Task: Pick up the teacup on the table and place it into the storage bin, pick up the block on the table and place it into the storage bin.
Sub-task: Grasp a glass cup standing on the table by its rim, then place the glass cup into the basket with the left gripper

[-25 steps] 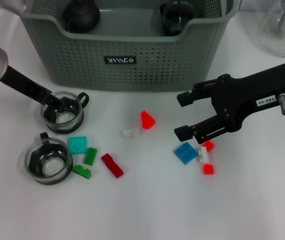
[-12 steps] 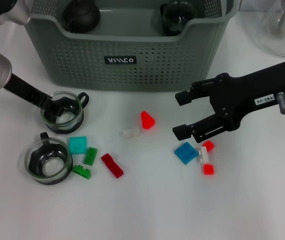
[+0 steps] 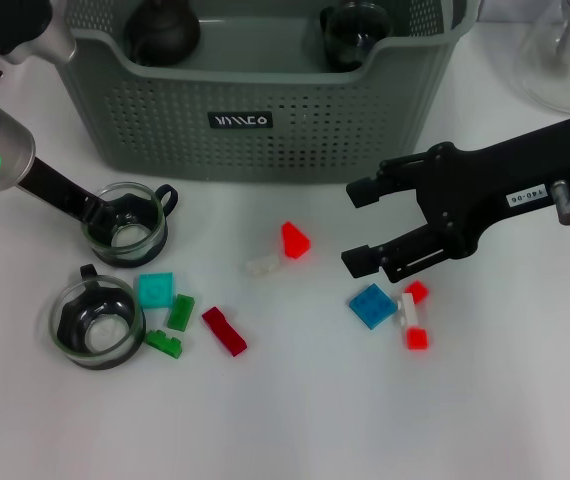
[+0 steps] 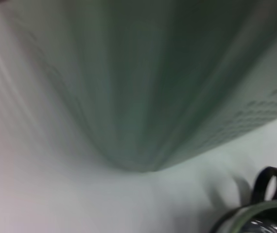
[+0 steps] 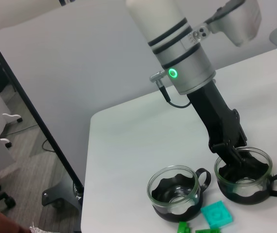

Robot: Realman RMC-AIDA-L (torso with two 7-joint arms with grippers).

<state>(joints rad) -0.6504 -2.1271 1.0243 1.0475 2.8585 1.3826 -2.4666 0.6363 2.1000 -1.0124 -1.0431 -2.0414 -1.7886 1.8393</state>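
Head view: storage bin (image 3: 295,120) bears an unreadable white-lettered label (image 3: 241,120).

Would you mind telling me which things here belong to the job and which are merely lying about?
Job:
- storage bin
- two teacups on the table; left claw reaches into the nearer-bin one
- loose blocks, e.g. blue block, red wedge; open right claw hovers above them

Lying about:
- glass vessel at the table's far right
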